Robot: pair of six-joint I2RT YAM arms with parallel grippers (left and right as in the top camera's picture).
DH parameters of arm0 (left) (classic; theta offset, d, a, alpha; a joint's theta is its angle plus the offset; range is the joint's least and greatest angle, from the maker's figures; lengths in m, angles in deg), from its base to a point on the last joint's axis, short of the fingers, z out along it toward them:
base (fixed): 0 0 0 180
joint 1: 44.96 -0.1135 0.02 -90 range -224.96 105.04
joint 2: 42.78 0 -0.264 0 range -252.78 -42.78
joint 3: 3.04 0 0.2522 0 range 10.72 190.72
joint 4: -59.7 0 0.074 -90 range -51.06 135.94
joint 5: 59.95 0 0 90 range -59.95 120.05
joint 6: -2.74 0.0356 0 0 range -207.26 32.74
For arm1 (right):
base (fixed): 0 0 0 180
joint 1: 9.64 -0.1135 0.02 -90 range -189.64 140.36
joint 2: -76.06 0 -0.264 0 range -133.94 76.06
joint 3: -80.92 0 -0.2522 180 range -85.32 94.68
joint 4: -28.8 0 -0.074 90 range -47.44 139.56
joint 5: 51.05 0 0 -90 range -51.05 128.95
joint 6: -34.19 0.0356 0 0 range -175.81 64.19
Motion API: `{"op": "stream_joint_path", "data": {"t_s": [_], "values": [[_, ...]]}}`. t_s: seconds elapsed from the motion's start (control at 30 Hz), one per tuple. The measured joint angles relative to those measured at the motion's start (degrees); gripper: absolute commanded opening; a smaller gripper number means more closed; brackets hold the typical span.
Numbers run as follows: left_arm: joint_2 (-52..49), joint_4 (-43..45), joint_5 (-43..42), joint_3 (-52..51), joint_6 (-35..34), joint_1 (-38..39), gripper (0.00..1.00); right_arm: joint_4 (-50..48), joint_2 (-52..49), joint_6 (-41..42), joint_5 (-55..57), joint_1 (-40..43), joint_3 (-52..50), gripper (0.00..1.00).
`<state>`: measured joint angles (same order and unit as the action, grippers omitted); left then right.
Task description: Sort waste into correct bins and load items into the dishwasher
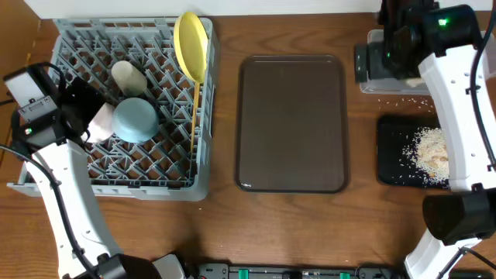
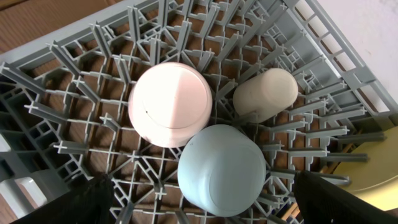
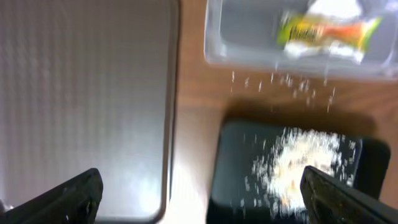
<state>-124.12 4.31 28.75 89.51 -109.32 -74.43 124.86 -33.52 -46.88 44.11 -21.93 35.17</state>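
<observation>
The light blue bowl (image 1: 136, 118) and white bowl (image 2: 170, 104) sit upturned in the dish rack (image 1: 132, 174) at frame left (to drain, I judge), crumbs (image 1: 431, 151) lie in the black tray (image 1: 390, 147) lower right, and the left gripper (image 2: 204, 180) and right gripper (image 3: 200, 180) hang spread, empty.

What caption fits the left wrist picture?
White bowl, light blue bowl and cream cup sit close together in the grey plastic dish rack.

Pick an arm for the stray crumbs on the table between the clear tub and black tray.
Probably right. The right gripper hangs open by the stray crumbs, clear tub and black tray; the left gripper, also open, is over the dish rack across the brown tray.
</observation>
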Motion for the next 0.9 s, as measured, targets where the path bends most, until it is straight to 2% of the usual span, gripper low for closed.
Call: {"op": "stream_joint_path", "data": {"t_s": [0.27, 0.9], "values": [[0.0, 0.0, 0.0, 0.0, 0.0, 0.0, 0.94, 6.8, -0.1, -0.5, 0.0, -0.9, -0.9, 0.99], [0.0, 0.0, 0.0, 0.0, 0.0, 0.0, 0.94, 9.6, -0.1, -1.1, 2.0, -1.8, -1.0, 0.99]]}}
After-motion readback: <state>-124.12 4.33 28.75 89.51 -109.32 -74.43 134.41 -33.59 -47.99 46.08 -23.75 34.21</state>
